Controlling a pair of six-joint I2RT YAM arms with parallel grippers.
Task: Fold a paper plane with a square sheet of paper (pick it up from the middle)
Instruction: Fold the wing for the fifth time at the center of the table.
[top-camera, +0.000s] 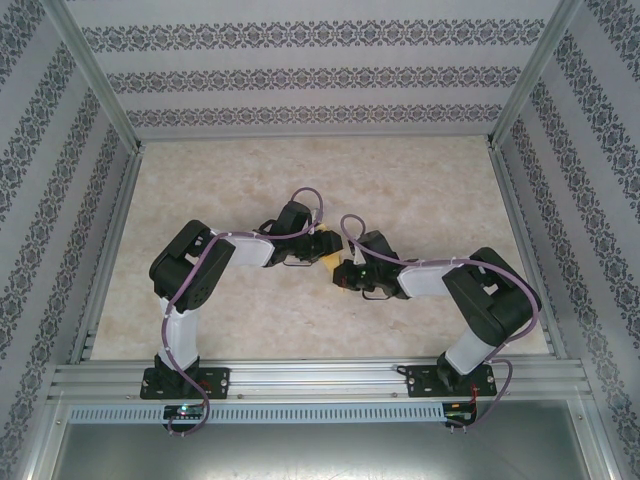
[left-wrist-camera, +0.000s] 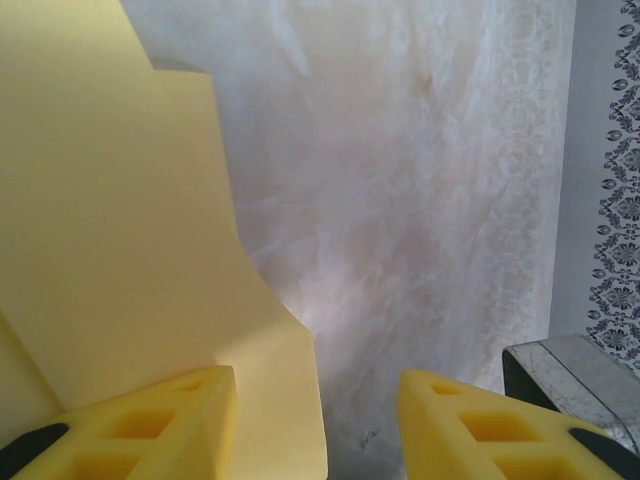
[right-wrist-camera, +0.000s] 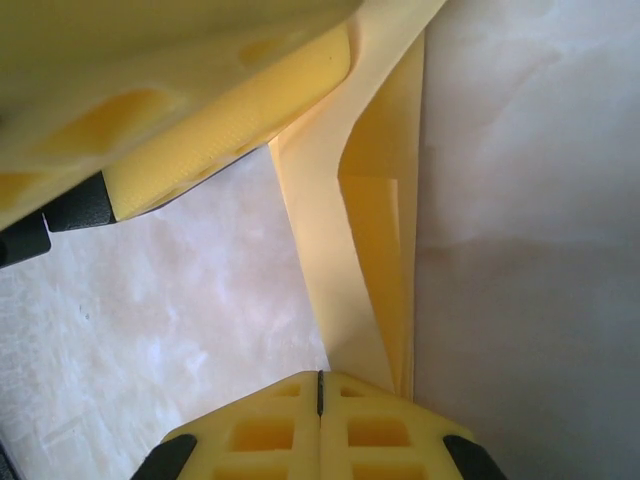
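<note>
Overhead, the bench (top-camera: 400, 180) is lit evenly and softly from above. Only faint shadows are cast beneath the arms (top-camera: 190, 270), and the frame rails (top-camera: 95, 75) are splayed outward toward the corners (wide-lens stretch). Over to the left wrist: the paper (left-wrist-camera: 100, 250) is a muted, shaded yellow, and the left hand's fingers (left-wrist-camera: 170, 420) are rendered soft at the bottom edge. At the right wrist, one such finger (right-wrist-camera: 200, 110) is badly blurred top left, and a grey shadow is thrown right of the fold.

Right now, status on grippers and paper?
Left gripper open, folded yellow paper at one finger. Right gripper shut at the paper's edge, pinch unconfirmed. Nothing blocking.
</note>
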